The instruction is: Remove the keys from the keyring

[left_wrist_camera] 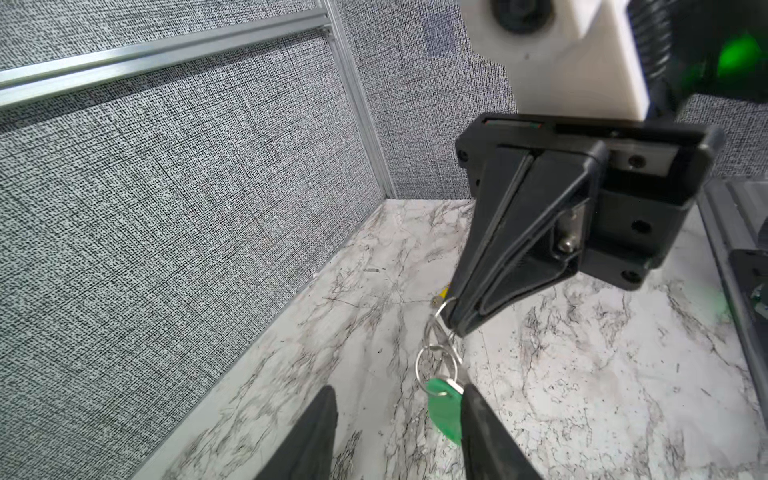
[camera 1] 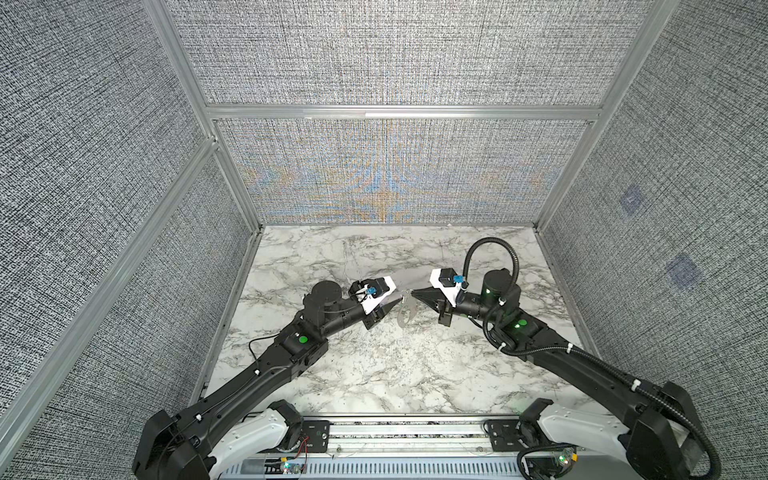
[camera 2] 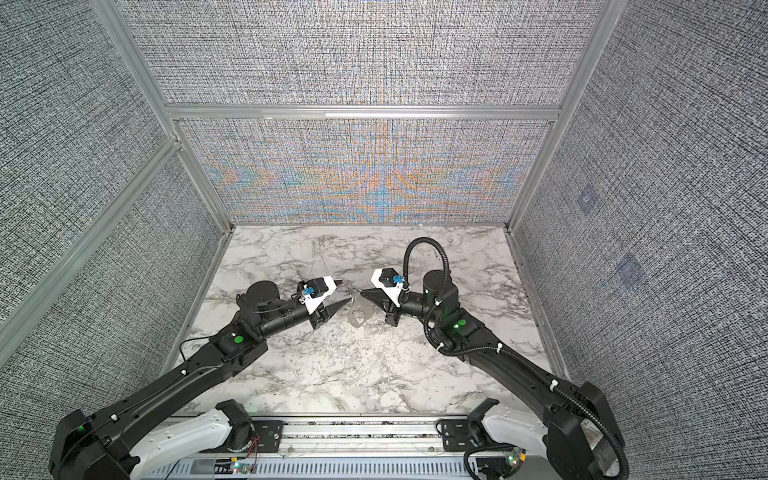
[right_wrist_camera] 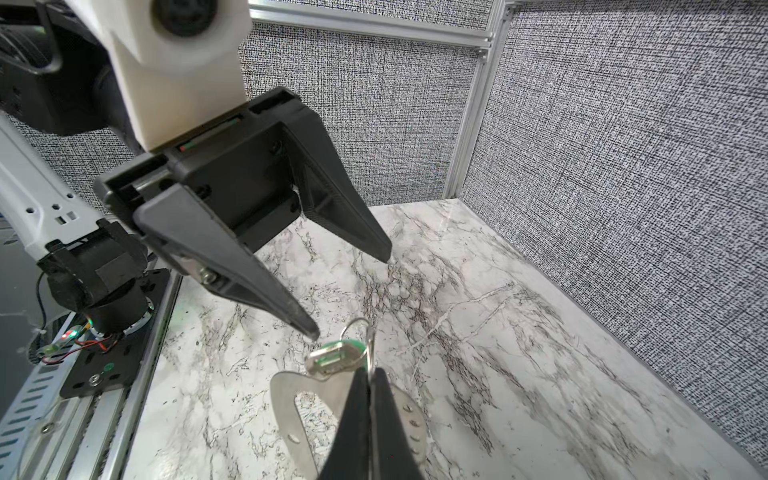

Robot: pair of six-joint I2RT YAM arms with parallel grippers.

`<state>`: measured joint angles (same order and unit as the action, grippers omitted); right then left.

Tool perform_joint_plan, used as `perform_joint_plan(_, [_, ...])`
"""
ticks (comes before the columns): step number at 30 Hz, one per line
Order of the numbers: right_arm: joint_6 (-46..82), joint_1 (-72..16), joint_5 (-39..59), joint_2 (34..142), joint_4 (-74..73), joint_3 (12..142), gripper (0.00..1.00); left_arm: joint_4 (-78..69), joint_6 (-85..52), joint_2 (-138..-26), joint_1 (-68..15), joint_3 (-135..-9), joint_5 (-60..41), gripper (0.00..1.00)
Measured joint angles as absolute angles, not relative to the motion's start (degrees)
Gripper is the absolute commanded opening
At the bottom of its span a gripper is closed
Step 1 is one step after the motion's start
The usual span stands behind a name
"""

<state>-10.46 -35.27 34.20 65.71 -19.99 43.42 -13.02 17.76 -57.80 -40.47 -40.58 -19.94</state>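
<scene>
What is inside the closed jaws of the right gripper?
A thin wire ring runs in between the tips of the right gripper, with the green-tagged key beside it. The flat keyring passes behind the fingers; the pinched spot itself is covered.

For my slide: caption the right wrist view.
Shut right gripper holds the keyring; open left gripper beside the green-tagged key.

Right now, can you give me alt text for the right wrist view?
The right gripper, shut on a split ring, holds the green-tagged key and flat keyring over the marble table. The open left gripper hovers close beside the key.
</scene>
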Motion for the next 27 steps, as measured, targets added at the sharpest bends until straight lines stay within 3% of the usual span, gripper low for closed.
perform_joint_plan(27, [-10.26, -35.27, 32.38, 65.78, -22.00, 43.44, 0.00, -23.70, 15.66, -57.98, -44.16, -35.55, -11.73, 0.49])
